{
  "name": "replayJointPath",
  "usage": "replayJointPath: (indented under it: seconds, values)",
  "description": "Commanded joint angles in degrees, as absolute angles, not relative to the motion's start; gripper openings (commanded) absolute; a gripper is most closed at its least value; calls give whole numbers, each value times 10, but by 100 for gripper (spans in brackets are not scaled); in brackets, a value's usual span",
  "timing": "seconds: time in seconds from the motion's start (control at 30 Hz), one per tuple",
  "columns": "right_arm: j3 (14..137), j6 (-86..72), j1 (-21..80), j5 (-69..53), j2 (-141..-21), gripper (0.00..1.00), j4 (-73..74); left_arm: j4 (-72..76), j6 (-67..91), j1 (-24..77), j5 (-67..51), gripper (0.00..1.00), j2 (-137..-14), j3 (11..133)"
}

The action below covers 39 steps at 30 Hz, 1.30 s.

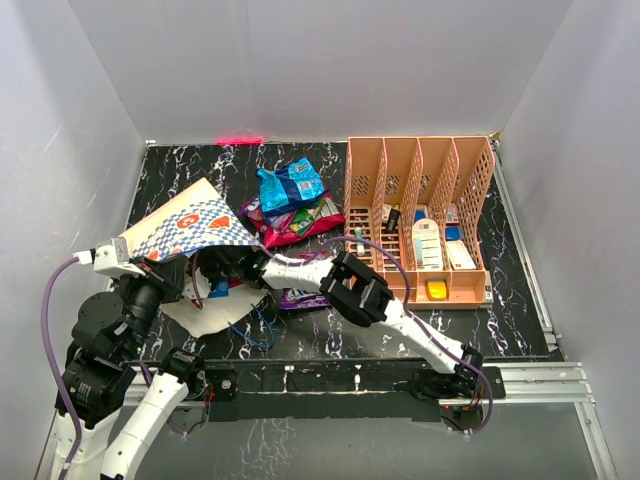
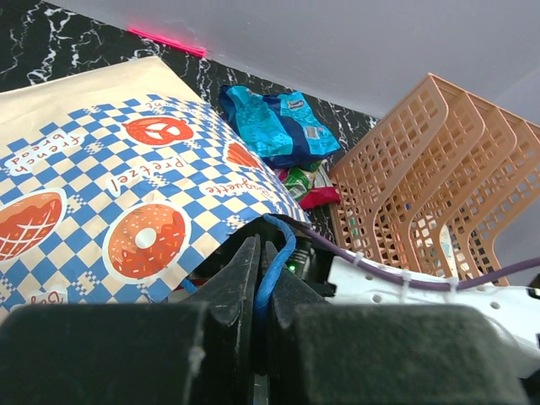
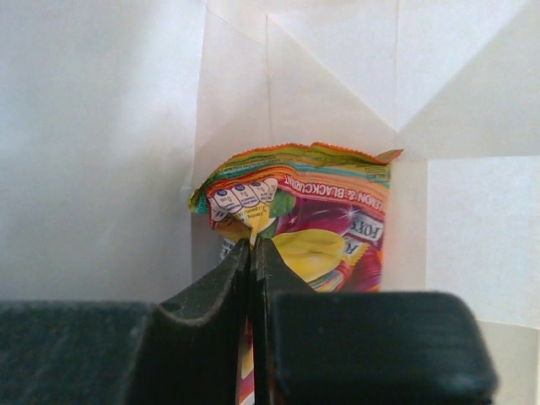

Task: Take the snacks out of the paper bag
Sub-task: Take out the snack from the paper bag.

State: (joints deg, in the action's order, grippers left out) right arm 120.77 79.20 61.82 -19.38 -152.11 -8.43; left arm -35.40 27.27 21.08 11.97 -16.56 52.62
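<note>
The left gripper pinches the thin blue cord handle of the cream paper gift bag, whose blue-and-white checkered band carries orange bread and pretzel marks. Its jaws are drawn almost together, with only the cord between them.

Inside the bag, with white paper walls all round, the right gripper has its jaws closed tight on a shiny pink, yellow and orange snack packet. The packet stands upright against an inner fold of the bag, and the fingers grip it at its upper left part.

From above, the bag lies on its side on the left half of the black marbled table. Its checkered face is raised where the left arm holds it. The right arm reaches in from the bag's right side.

Other packets lie outside, heaped just beyond the bag's upper right corner: a crinkled blue plastic packet on top, a red-pink packet beneath it and a green packet between them. A purple packet lies flat just right of the bag, partly under the right arm.

A peach slotted plastic organizer stands well to the right of the bag, beyond the heap. It has small bottles and boxes in its compartments.
</note>
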Motion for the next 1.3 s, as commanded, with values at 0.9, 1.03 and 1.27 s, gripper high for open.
replayJointPath:
  seconds: [0.9,1.03,1.27]
  values:
    - [913,739,661,-292,-1161,8,-134,-335,282,208,177,0,-171,531]
    - [852,699,677,-279,-1101,8,-138,-334,281,208,178,0,-165,524]
    - [736,587,692,-267,-984,8,-158,-335,278,209,179,0,-152,518]
